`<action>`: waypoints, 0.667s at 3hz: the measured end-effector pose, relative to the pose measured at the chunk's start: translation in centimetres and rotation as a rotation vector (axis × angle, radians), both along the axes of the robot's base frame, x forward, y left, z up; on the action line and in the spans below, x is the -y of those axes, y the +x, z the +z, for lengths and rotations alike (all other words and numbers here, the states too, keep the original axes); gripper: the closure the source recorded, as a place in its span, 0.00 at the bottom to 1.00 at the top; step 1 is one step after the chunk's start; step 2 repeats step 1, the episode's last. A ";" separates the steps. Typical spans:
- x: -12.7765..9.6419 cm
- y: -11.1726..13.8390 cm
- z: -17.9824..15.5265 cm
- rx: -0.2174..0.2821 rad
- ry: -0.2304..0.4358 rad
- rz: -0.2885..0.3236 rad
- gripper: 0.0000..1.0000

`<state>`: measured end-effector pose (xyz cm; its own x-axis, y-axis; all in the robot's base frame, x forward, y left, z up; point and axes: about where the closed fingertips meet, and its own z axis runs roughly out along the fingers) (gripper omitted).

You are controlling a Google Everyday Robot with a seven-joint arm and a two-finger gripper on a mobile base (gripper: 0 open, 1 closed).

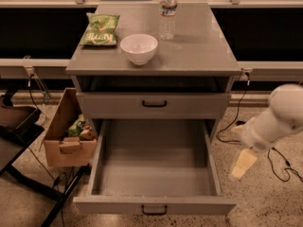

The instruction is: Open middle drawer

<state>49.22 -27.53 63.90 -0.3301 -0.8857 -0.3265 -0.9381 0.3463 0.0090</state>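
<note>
The middle drawer (118, 205) stands pulled well out, so the opening looks done. The hand (242, 164) hangs to its right, grasping nothing; its jaws are wide open. Next it need only stay clear.

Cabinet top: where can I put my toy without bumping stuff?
On the cabinet top, the right half beside the water bottle is bare. So is the open middle drawer. Left is crowded: chip bag and bowl. The end effector hangs right of the drawer.
</note>
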 end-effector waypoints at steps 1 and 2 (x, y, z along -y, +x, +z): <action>3.0 -1.3 5.3 -0.019 -0.003 -0.034 0.00; 3.0 -1.3 5.3 -0.019 -0.003 -0.034 0.00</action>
